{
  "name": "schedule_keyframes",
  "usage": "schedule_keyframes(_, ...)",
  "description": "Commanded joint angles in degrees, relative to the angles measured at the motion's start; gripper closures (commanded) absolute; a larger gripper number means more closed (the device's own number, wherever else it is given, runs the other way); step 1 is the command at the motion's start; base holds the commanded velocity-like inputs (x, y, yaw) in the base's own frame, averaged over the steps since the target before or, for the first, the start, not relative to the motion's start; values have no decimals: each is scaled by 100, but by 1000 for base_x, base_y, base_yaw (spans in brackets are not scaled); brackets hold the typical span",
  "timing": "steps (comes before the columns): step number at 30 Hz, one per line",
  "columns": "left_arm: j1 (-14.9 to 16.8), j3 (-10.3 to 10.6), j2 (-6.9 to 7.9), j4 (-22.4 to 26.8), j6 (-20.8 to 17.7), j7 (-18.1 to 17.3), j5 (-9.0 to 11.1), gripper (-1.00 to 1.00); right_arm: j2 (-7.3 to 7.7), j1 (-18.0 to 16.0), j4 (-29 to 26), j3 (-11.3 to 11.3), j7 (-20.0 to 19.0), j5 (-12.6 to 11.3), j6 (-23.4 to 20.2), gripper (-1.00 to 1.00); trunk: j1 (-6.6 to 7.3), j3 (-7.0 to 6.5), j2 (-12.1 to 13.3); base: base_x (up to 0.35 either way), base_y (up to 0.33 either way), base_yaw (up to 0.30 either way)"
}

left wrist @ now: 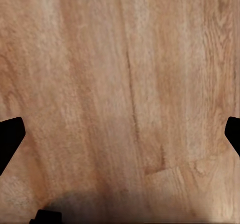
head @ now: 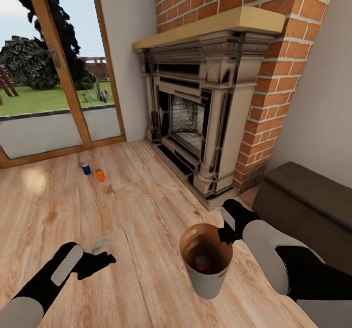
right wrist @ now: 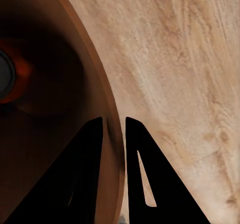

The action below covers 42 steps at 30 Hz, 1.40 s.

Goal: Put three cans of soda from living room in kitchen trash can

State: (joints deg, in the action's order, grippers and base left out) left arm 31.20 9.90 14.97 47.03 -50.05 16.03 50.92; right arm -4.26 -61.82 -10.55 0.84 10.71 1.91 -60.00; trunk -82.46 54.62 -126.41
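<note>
The right gripper is clamped on the rim of the tash can, which already holds one orange can; a pinch that thin could let the bin tip or slip as the robot drives. The left gripper hangs spread apart and empty over warm wood floor. The blue can and second orange can stand at 11 o'clock near the glass doors, the fireplace at 1 o'clock.

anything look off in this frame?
Two soda cans, blue and orange, stand on the floor by the glass doors. The right gripper holds the trash can by its rim, one orange can inside. Nothing spilled.
</note>
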Motion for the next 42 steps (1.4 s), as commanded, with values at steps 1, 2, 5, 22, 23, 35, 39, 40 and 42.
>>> schedule_keyframes(1,0,24,-1,0,1,7,-3,-100,1,10,0,26,-10,-57,0,100,23,-17,41,0,0,88)
schedule_keyframes(2,0,35,-1,0,2,10,-3,-100,0,17,0,25,-10,-57,0,100,45,-34,82,0,0,70)
schedule_keyframes(5,0,137,-6,0,3,22,0,-100,2,62,-30,26,-8,-52,0,100,111,-87,202,0,0,38)
schedule_keyframes(22,0,456,-106,-174,95,37,10,-100,26,114,-40,38,-40,-59,0,100,484,-391,884,0,0,46)
schedule_keyframes(23,0,458,-106,-210,110,36,10,-100,27,129,-46,38,-43,-59,0,100,506,-409,924,0,0,4)
schedule_keyframes(35,0,468,-111,-392,210,28,5,-100,19,234,-27,39,-59,-67,0,100,770,-624,1405,0,0,1)
schedule_keyframes(39,0,462,-129,-395,274,26,6,-100,12,333,-58,29,-57,-63,0,100,792,-642,1445,0,0,0)
schedule_keyframes(40,0,461,-131,-395,313,25,6,-100,6,368,-64,26,-55,-62,0,100,792,-642,1445,0,0,0)
schedule_keyframes(42,0,461,-132,-396,337,24,6,-100,4,395,-63,25,-48,-60,82,100,792,-642,1445,0,0,0)
